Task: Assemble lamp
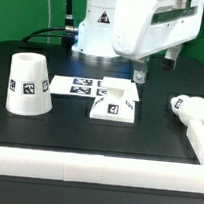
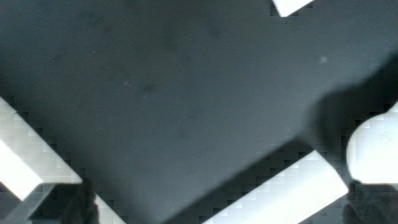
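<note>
The white tapered shade (image 1: 28, 82) stands on the black table at the exterior view's left. The flat square base (image 1: 115, 107) lies near the middle. The round bulb with its neck (image 1: 184, 105) lies at the exterior view's right, by the white rail. My gripper (image 1: 140, 75) hangs above the table just behind and to the right of the base, touching none of the parts. In the wrist view my gripper (image 2: 217, 205) is open, with only dark table and a white rail between its jaws. A white rounded shape (image 2: 375, 150) at the frame's edge may be the bulb.
The marker board (image 1: 81, 86) lies flat between the shade and the base. A white rail (image 1: 94, 171) runs along the table's front and up the exterior view's right side (image 1: 198, 142). White rail bands (image 2: 285, 185) cross the wrist view. Cables hang behind the arm.
</note>
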You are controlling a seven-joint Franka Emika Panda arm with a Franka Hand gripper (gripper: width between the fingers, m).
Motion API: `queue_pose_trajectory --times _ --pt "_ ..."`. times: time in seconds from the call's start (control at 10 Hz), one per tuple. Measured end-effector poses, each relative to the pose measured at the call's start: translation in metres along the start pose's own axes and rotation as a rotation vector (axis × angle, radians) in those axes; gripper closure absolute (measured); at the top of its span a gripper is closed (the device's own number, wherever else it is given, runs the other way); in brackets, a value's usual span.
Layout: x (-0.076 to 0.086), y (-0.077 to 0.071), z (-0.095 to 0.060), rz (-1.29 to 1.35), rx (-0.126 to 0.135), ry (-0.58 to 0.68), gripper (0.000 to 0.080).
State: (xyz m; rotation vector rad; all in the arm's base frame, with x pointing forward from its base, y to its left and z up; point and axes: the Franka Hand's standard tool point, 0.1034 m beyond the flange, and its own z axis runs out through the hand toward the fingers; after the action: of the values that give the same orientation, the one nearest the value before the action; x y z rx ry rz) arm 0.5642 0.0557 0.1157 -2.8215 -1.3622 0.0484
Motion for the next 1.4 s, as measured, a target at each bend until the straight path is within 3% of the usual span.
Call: queue_pose_trajectory --times 0.4,0.8,1.0,1.4 --pt "-0.003 -0.001 0.001 -0.003 -0.002 0.002 0.0100" --pt "-0.072 -0.035 0.014 0.026 0.002 -0.015 0.0100" --pt "-0.094 -0.044 0.019 0.047 0.018 -0.031 0.0100" --pt "-0.095 -0.044 0.020 0.113 0.020 -0.033 0.0100"
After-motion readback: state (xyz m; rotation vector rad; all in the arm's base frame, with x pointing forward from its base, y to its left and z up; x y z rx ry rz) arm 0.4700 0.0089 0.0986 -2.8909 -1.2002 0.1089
